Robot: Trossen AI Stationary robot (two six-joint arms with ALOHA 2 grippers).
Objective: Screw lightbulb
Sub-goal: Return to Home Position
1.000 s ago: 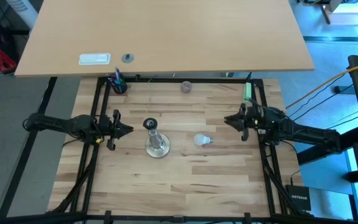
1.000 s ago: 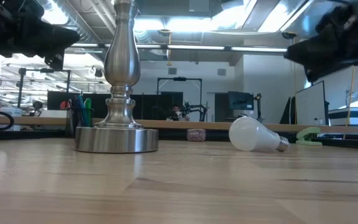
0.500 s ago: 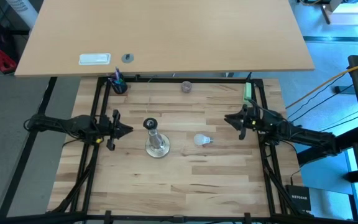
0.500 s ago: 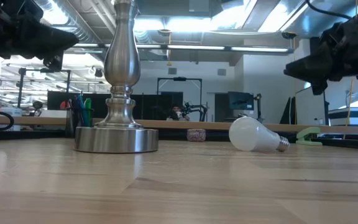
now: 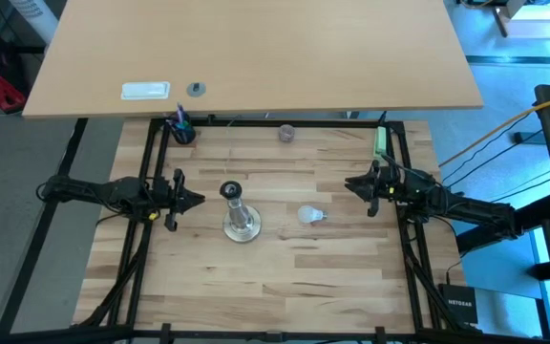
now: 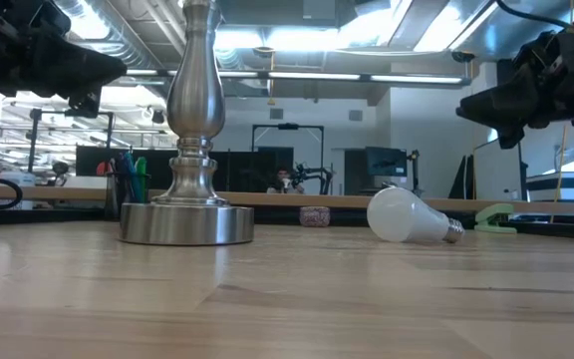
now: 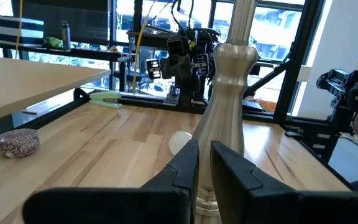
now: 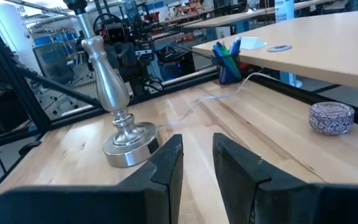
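The white frosted lightbulb [image 5: 307, 215] lies on its side on the wooden table, right of the stand, with its silvery base [image 6: 452, 231] pointing toward the table's right edge. It also shows behind the stand in the left wrist view [image 7: 179, 142]. The silvery stand [image 5: 240, 220] stands upright on its round base [image 6: 187, 223] left of centre. My left gripper [image 5: 199, 199] hovers left of the stand, fingers nearly together, empty. My right gripper [image 5: 349, 184] hovers right of the bulb, above the table, slightly open, empty.
A purplish-grey round object [image 5: 286, 133] sits near the far edge. A cup of pens [image 5: 181, 130] stands at the far left corner and a green object [image 5: 380, 141] lies at the far right. A light desk [image 5: 256, 48] overhangs behind. Bare wood lies toward the near edge.
My right gripper has come down a little toward the table, still right of the bulb. The bulb and the stand have stayed where they were.
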